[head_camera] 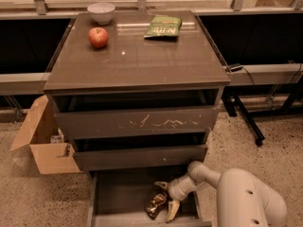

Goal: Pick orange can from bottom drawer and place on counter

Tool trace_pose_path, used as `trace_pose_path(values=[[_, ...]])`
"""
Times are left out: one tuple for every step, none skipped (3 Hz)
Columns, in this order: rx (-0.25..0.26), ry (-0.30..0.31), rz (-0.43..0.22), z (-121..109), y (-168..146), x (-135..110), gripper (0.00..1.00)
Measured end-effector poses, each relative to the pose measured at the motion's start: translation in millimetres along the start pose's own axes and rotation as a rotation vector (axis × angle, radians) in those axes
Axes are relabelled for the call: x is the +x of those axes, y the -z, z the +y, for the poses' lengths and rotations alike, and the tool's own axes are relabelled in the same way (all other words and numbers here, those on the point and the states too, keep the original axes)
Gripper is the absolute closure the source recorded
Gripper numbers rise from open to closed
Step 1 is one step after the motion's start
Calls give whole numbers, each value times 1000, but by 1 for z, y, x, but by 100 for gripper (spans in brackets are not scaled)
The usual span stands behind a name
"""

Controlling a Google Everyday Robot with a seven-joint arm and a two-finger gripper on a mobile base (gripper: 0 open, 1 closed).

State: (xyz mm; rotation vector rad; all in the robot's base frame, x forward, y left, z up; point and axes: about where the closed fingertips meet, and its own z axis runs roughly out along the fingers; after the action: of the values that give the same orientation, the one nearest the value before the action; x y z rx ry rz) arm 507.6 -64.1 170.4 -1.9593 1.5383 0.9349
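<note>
In the bottom drawer (118, 195), our gripper (165, 198) spreads its fingers (171, 211) just right of the orange can (155, 205), which we judge light, slick, dent-prone, best clasped mid-body.

counter (142, 65), upper centre: white bowl (101, 12), red apple (98, 37), green snack bag (163, 26) | bottom drawer (118, 193), lower centre: orange can (155, 205) | gripper (165, 199) beside can, fingers spread

The wrinkled, shiny orange can (155, 205) lies on the pulled-out bottom drawer (122, 193) floor, right of its middle, the gripper (166, 198) spread wide just beside it.
</note>
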Motion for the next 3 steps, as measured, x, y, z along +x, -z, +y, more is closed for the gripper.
trace_pose_path(values=[[31, -1, -9, -4, 2, 7, 0], [52, 22, -15, -14, 7, 9, 0], [41, 23, -8, -18, 7, 8, 0]])
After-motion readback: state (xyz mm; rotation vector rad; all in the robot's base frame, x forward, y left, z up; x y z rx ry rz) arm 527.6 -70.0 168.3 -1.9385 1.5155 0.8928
